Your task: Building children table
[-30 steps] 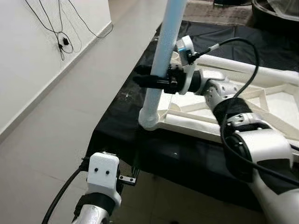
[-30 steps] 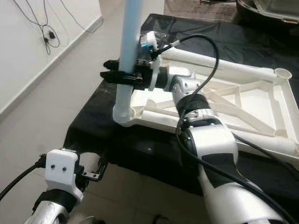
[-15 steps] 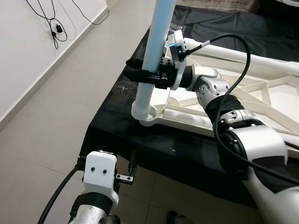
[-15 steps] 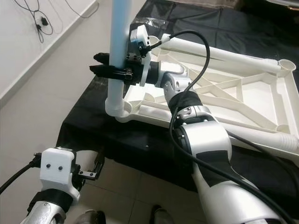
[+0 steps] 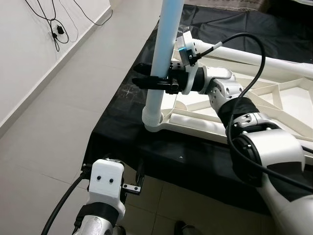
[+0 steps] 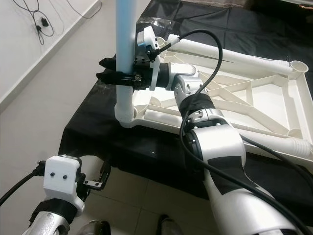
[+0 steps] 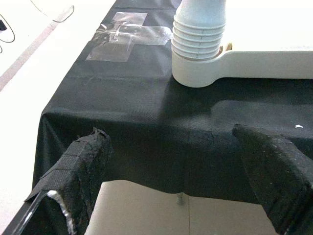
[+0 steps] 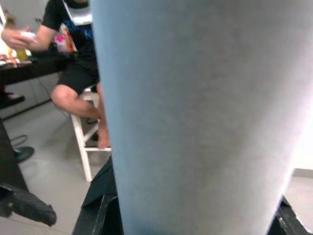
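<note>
Landmark: the white plastic tabletop [image 6: 254, 105], lying upside down on a black cloth [image 5: 122, 142], ribs facing up.

Table leg: a pale blue tube [image 5: 164, 58] stands upright at the tabletop's near-left corner, its ribbed lower end [image 7: 198, 41] seated in the round corner socket [image 7: 195, 73].

Right gripper: my right gripper [image 5: 155, 82] clamps the pale blue tube a little above the socket, black fingers closed on either side of it; the right wrist view looks straight onto the tube's surface.

Left gripper: my left gripper [image 7: 181, 171] hangs low in front of the cloth edge, below the tabletop's near-left corner, fingers [image 7: 85, 166] spread wide and holding nothing.

Other legs: two more white tubes lie flat by the tabletop, one along its far edge [image 6: 220, 51], one along its near edge [image 6: 279, 142].

Person: someone sits on a white stool [image 8: 85, 132] in the background of the right wrist view.

Handling: I judge the tube light, stiff and hollow, with a smooth surface that could slip or twist in the fingers. A hold low on the shaft, near the socket, seems best for pushing straight down; gripping higher would lever the leg sideways.

Risk: the light tabletop could slide on the cloth under a push.
</note>
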Motion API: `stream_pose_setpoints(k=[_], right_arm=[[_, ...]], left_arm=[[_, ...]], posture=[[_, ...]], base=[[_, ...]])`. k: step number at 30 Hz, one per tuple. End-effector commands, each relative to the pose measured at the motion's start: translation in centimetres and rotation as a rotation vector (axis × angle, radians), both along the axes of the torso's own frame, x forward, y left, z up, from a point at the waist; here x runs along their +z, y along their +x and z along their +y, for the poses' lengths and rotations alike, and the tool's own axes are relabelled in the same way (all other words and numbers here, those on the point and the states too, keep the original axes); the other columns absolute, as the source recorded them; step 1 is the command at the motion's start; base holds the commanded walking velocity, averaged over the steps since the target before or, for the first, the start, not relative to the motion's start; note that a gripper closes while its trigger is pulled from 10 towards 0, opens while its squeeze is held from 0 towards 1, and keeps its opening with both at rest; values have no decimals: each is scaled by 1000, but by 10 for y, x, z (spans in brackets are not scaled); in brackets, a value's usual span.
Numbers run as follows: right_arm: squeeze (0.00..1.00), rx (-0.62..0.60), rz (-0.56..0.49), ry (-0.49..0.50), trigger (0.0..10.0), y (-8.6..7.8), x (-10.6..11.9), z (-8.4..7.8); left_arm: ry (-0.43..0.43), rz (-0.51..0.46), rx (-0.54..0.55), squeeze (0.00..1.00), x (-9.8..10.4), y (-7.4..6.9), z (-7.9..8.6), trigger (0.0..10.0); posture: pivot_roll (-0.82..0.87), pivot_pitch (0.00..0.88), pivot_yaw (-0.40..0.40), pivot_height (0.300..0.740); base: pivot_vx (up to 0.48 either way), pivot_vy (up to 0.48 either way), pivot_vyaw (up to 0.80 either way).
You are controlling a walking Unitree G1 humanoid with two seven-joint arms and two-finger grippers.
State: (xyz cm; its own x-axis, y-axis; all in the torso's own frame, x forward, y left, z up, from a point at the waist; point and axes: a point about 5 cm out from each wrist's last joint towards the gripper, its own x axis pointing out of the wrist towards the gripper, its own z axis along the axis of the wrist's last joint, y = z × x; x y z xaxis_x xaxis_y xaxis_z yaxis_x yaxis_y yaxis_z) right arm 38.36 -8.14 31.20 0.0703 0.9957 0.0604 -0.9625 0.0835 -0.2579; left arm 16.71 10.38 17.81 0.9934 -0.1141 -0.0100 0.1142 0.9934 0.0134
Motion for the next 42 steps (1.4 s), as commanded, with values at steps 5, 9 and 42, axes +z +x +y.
stream_pose_setpoints(k=[5, 9, 42], right_arm=[[0, -39, -18, -92, 10000, 2, -13, 4], [0, -32, -17, -122, 10000, 1, -17, 5], [0, -603, 163, -69, 10000, 22, -64, 34]], left_arm=[[-13, 24, -55, 0, -3, -4, -14, 10000], [-10, 23, -54, 0, -3, -3, -14, 10000], [13, -5, -32, 0, -2, 3, -9, 10000]], posture=[[156, 286, -30, 740], [158, 286, -32, 740], [143, 252, -27, 740]], base=[[0, 0, 0], [0, 0, 0], [0, 0, 0]])
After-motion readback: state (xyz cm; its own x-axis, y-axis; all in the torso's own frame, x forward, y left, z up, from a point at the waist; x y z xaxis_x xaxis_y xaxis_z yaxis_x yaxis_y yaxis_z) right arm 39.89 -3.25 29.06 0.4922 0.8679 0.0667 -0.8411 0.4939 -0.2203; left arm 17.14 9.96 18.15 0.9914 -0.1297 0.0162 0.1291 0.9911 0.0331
